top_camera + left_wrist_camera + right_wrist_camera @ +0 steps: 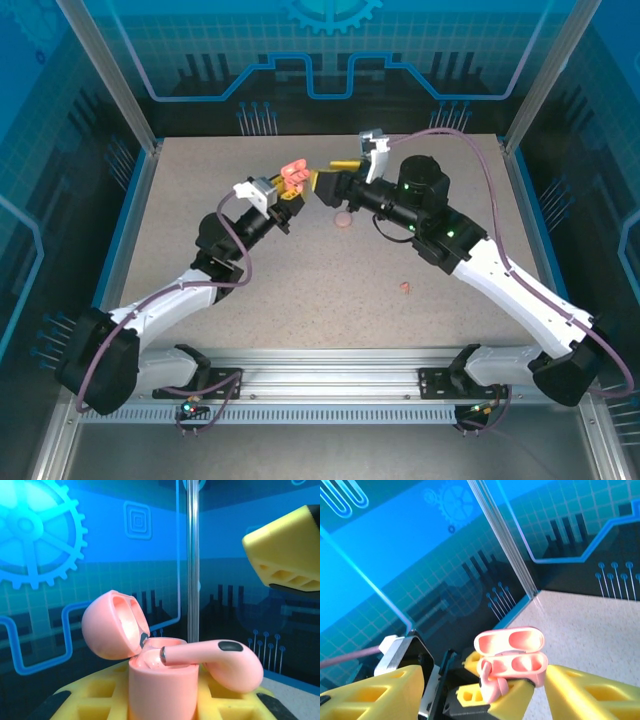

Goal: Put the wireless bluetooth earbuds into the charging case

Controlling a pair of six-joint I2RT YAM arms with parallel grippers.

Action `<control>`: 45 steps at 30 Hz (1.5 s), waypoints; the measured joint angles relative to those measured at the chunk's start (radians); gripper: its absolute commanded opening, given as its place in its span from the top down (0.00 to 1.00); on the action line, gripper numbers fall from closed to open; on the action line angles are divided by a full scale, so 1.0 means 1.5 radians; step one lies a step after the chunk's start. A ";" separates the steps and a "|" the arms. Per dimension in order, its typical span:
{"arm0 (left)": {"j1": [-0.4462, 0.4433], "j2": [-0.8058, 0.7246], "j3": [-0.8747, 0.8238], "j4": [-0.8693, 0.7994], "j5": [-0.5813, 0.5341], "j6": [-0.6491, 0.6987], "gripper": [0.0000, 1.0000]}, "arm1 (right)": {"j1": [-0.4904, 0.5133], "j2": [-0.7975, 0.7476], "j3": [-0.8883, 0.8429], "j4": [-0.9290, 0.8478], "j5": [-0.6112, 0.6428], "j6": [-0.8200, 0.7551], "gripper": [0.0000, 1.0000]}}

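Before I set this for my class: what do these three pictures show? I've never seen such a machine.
Two robot arms sit at a table, each ending in a two-finger gripper. One picture looks down from above; the other two come from wrist cameras. The left gripper is shut on an open pink charging case, with one earbud lying across its top, not seated. The right gripper is open beside it. On the table lie a round pink item and a smaller pink piece.

**Top external:** high behind the arm bases (95, 365), looking down over the whole worktop (200, 250).
**Left wrist:** close, level along the left fingers (90, 695), toward the blue back wall (125, 555).
**Right wrist:** close, between the right fingers (370, 695), facing the left arm.
All three views share the open pink case (293, 172).
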 measured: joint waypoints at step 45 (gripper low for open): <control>-0.033 -0.008 -0.093 0.009 -0.015 -0.027 1.00 | 0.038 0.069 -0.064 -0.042 -0.022 -0.018 0.50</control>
